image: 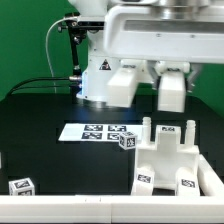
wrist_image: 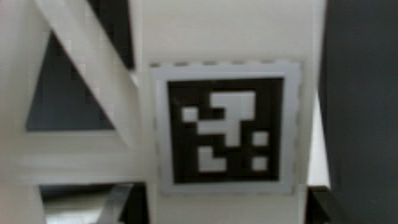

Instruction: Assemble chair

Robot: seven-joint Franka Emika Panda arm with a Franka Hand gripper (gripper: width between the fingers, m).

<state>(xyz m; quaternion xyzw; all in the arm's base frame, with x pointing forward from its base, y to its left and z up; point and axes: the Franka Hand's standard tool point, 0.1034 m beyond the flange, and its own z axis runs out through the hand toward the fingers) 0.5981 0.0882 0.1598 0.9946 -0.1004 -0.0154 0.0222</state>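
In the exterior view, the white robot arm (image: 160,30) was seen reaching in from the top, above a black table (image: 50,165) set before a green backdrop (image: 25,50). The gripper (image: 171,95) was held at the arm's low end, clear of the table and above the parts. Its jaws stood partly open, closed on a white part. The chair (image: 172,160) was found at the exterior view's lower right as a blocky white body standing on the table, with upright posts rising from a broader base and square tags shown on several faces. The marker board (image: 95,131) was laid flat near the middle of the table. A small tagged piece (image: 127,140) was placed just beside the board's end towards the exterior view's right, between the board and the chair. A second tagged piece (image: 20,186) was left well apart from these, at the exterior view's lower left. In the wrist view, which was blurred, the picture was filled at very close range by a black-and-white tag (wrist_image: 226,130) fixed on a white slab (wrist_image: 222,35). Beside the slab a slanted white brace (wrist_image: 75,65) was seen, with dark gaps on either side of it. Dark fingertips were shown there at the bottom edge, on either side of the slab, so the slab was judged to be in the grip.
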